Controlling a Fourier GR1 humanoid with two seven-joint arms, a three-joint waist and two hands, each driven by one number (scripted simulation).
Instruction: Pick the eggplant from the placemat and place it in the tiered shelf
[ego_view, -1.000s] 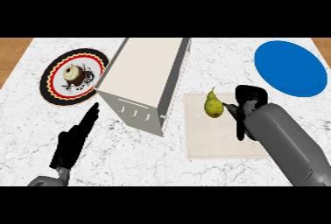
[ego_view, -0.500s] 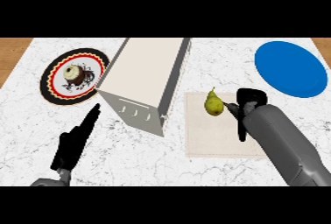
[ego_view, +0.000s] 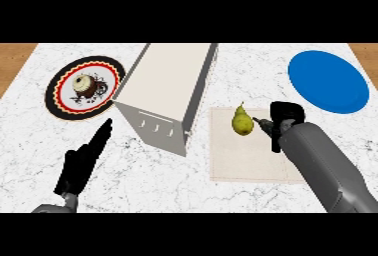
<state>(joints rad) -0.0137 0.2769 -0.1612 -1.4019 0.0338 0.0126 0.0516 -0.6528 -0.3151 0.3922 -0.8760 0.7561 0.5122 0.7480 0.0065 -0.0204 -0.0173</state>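
A yellow-green, pear-shaped fruit (ego_view: 241, 121) lies at the top of a beige placemat (ego_view: 247, 160), right of centre; no eggplant is visible. My right hand (ego_view: 286, 119) is just right of the fruit with its thumb pointing at it, open and apart from it. The white tiered shelf (ego_view: 170, 85) lies as a long box left of the placemat. At the lower left, my left hand (ego_view: 83, 162) rests open on the counter, fingers straight and pointing up.
A blue plate (ego_view: 328, 82) sits at the back right. A round patterned plate (ego_view: 63, 102) with a dark item in its middle is at the back left. The marble counter has wooden edges at both far corners.
My right forearm has shifted slightly, and the hand stays beside the fruit. The fruit, the shelf and my left hand have not moved.
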